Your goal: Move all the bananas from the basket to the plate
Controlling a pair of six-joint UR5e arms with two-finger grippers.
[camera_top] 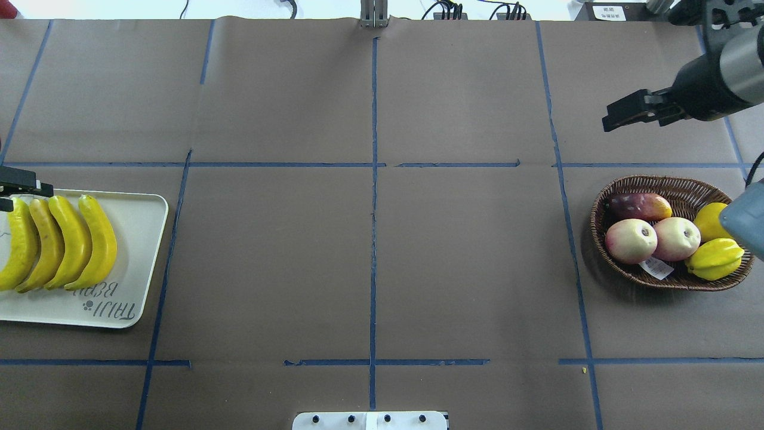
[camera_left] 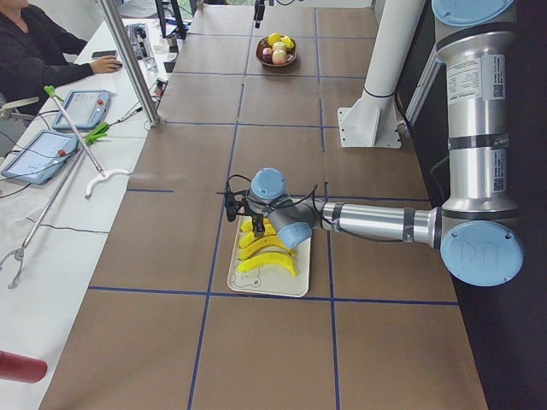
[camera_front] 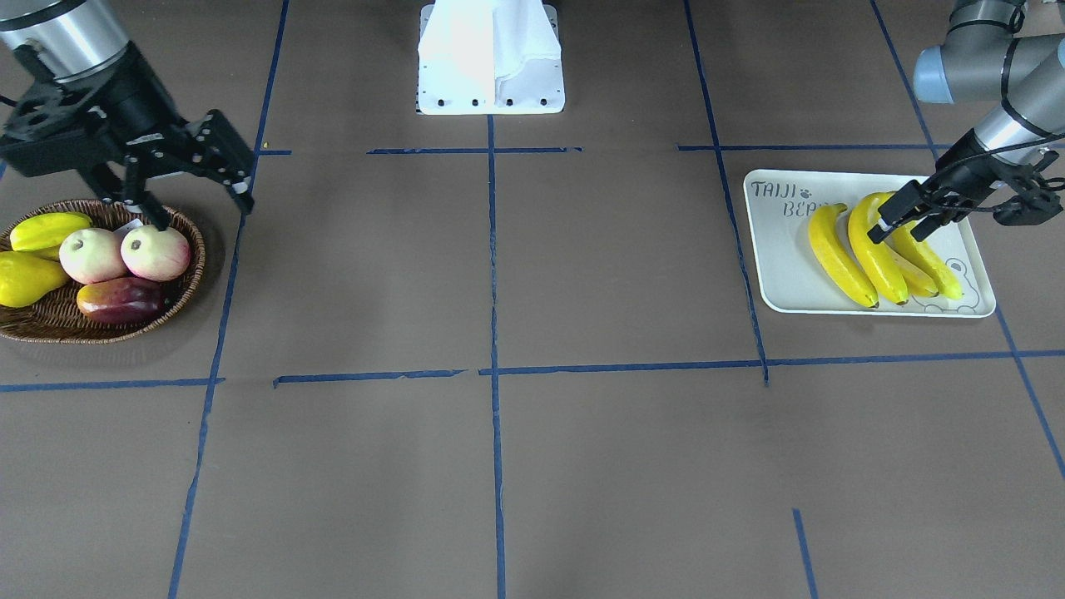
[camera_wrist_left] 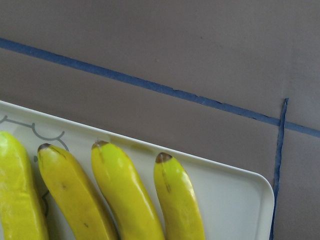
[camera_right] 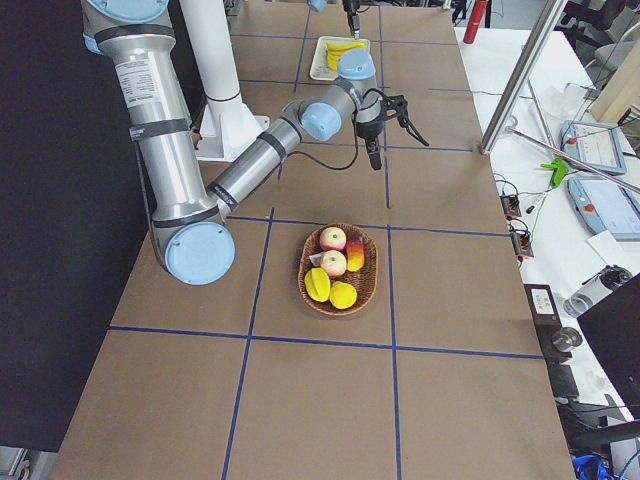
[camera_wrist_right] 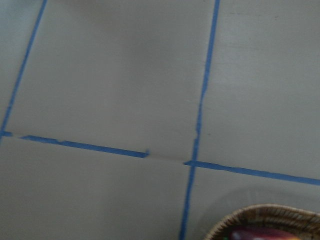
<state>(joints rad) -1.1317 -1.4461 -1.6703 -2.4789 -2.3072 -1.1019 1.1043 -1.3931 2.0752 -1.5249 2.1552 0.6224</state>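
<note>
Four yellow bananas (camera_front: 875, 254) lie side by side on the white "TAIJI BEAR" plate (camera_front: 782, 266). They also show in the overhead view (camera_top: 71, 242) and the left wrist view (camera_wrist_left: 127, 192). My left gripper (camera_front: 936, 226) hovers open just above their far ends and holds nothing. The wicker basket (camera_front: 50, 326) holds no banana, only other fruit; it also shows in the overhead view (camera_top: 604, 200). My right gripper (camera_front: 200, 208) is wide open and empty, above the table just beside the basket's rim.
The basket holds two pink apples (camera_top: 631, 240), a red mango (camera_top: 638, 206), a yellow starfruit (camera_top: 715, 258) and a stubby yellow fruit (camera_top: 710, 221). The white robot base (camera_front: 491, 62) stands at the table's back middle. Blue tape lines cross the brown table. A person (camera_left: 34, 51) sits at a side desk.
</note>
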